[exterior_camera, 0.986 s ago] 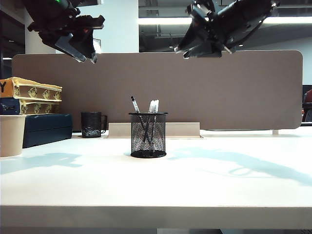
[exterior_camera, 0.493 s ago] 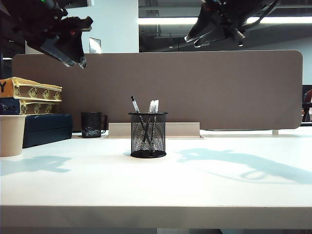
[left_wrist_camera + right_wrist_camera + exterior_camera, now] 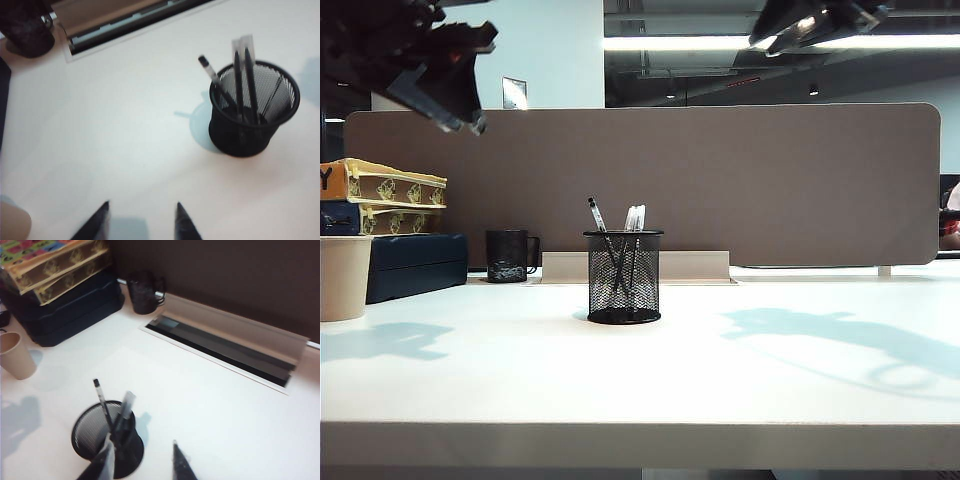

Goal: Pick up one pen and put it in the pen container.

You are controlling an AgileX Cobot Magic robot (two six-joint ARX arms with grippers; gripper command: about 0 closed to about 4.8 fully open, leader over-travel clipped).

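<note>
Pens (image 3: 620, 250) stand in the cup (image 3: 623, 278), so drop looks done. My left gripper (image 3: 141, 222) and right gripper (image 3: 142, 460) hang high above table, jaws apart, empty.

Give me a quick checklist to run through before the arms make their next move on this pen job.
1. Pens in the pen container: ok, three stand inside.
2. Pen container upright on the table: ok.
3. Left gripper empty: ok, fingers apart, nothing between them, high at the exterior view's upper left.
4. Right gripper empty: ok, fingers apart, high at the upper right.
5. Any pen lying loose on the table: none visible.
6. Dark mug and beige cup away from the container: ok.
</note>
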